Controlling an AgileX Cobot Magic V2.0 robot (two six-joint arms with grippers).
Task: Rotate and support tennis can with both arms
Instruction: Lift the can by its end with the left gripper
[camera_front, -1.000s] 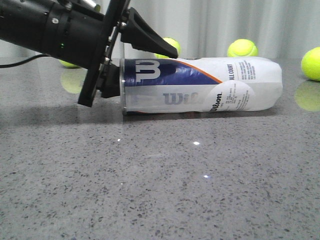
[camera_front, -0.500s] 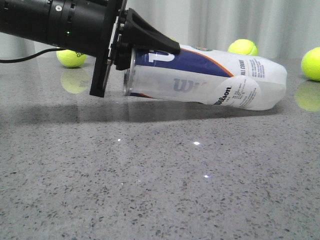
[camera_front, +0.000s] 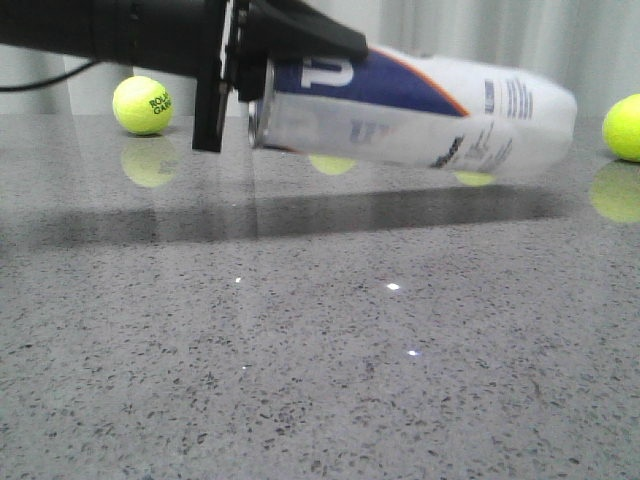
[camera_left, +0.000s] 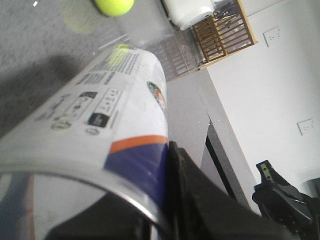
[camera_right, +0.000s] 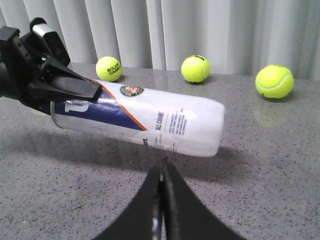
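Front view: left gripper (camera_front: 262, 62) pinches tennis can (camera_front: 420, 110) rim, far end unsupported, may slip; right gripper (camera_right: 162, 186) pressed together.

At centre top of the front view we see the tall translucent white plastic tennis can (camera_front: 420, 110) above the grey speckled table (camera_front: 320, 360), the black left gripper (camera_front: 290, 45) at its left end, yellow tennis balls (camera_front: 142, 104) behind.

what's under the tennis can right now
Bare grey table and the can's shadow; the tennis can hangs clear of it, held at one end by the left gripper. Reflections of two tennis balls behind show below it.
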